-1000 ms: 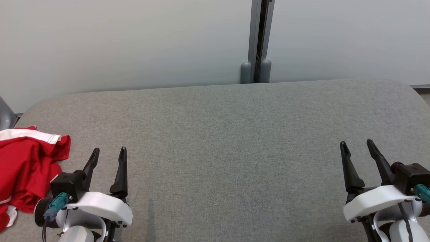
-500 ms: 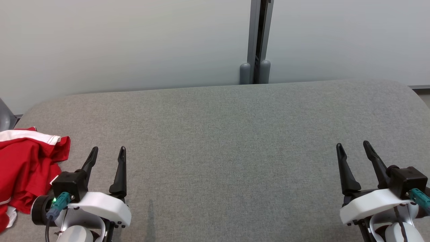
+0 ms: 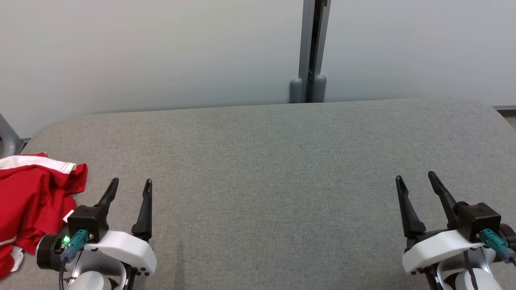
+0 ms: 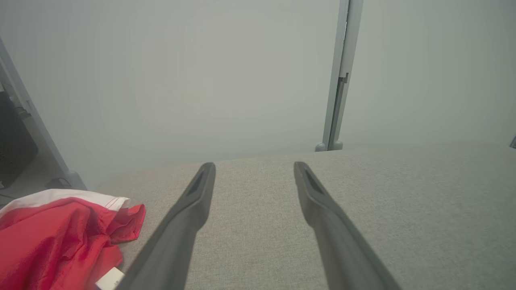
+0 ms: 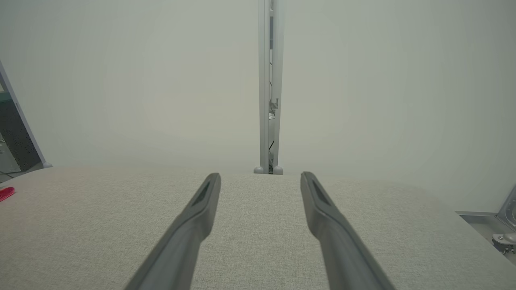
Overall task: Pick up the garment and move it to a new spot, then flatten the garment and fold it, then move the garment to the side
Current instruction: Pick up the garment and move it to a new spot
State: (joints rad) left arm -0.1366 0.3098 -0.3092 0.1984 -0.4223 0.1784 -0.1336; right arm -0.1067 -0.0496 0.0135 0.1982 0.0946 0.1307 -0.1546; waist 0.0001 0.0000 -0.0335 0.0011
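Garment [image 3: 32, 201], red with a white band [image 3: 36, 162] along its far edge, lies crumpled at the left edge of the grey table [image 3: 262, 169], partly cut off by the head view's frame. In the left wrist view a small white tag [image 4: 109, 278] shows at its near corner.

Just beside it, to its right, the left gripper [image 3: 132, 182] hovers over the bare cloth of the table with its fingers spread wide and nothing between them. Its black wrist block is well above the table and only overlaps the garment's edge in the head view. The fingertips point toward the far edge of the table.

Well apart, at the table's right side, the right gripper [image 3: 415, 176] hangs the same way, fingers wide and empty, over bare grey cloth.

Behind the table stands a pale wall [image 3: 161, 52] split by a grey post [image 3: 310, 48].
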